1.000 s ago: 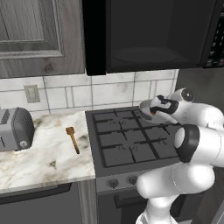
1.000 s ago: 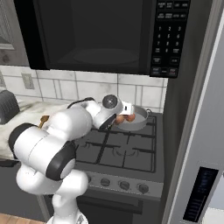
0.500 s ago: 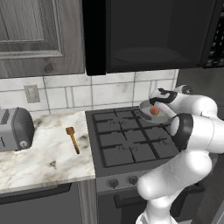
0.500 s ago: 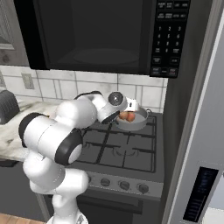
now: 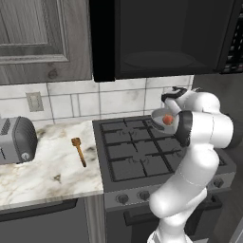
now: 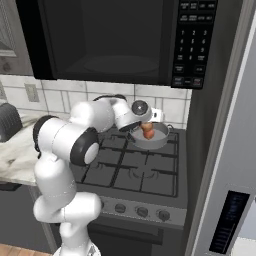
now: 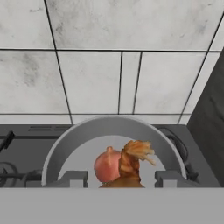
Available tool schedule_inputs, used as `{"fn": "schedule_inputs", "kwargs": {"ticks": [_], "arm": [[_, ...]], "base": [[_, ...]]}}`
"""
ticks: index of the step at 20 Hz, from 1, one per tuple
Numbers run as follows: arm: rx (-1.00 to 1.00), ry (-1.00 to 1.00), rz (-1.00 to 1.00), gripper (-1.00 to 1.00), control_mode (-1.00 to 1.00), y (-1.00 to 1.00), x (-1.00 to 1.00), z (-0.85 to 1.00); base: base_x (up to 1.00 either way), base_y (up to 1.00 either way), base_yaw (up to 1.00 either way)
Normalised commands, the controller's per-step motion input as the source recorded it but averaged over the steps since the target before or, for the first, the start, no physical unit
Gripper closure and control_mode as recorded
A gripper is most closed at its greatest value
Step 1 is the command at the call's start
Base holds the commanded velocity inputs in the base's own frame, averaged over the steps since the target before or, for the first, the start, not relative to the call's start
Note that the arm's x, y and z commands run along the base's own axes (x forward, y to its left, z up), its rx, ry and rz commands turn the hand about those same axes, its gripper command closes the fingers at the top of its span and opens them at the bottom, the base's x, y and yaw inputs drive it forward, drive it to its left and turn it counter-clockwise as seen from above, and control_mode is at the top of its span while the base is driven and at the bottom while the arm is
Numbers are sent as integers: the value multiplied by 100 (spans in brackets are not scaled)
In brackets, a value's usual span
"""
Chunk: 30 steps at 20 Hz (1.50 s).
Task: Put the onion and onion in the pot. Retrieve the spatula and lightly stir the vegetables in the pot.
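Observation:
The grey metal pot (image 7: 109, 123) sits on the stove's back right burner, against the tiled wall. One reddish onion (image 7: 105, 166) lies on its floor. A second onion (image 7: 130, 162), with a papery tuft, is just in front of it, between my fingertips but touching neither. My gripper (image 7: 121, 177) hovers low over the pot (image 6: 159, 140) with its fingers spread wide, open. An onion (image 6: 148, 131) shows under the hand (image 6: 140, 111), and again inside the pot rim (image 5: 158, 116) as the onion (image 5: 167, 120). The wooden spatula (image 5: 79, 151) lies on the marble counter left of the stove.
A silver toaster (image 5: 16, 140) stands at the counter's far left. The black microwave (image 6: 110, 40) hangs low above the stove. A dark tall panel (image 6: 205, 150) borders the stove on the right. The other burners (image 5: 137, 156) carry nothing.
The hand swung further back and right with the onion, ending low over the pot. The fingers now stand apart around the onion.

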Motion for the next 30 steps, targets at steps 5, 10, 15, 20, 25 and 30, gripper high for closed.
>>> {"fn": "schedule_inputs", "kwargs": {"ticks": [5,10,15,20,25,30], "arm": [[3,-1,0,100,-100,-8,7,-19],[5,-1,1,100,-100,-2,0,-21],[2,0,0,100,-100,-1,0,-16],[0,1,0,100,-100,-3,13,-13],[0,4,0,100,-100,-6,18,-9],[0,6,0,100,-100,-6,18,-20]], "base": [[0,0,0],[0,0,0],[0,0,0],[0,0,0],[0,0,0],[0,0,0]]}}
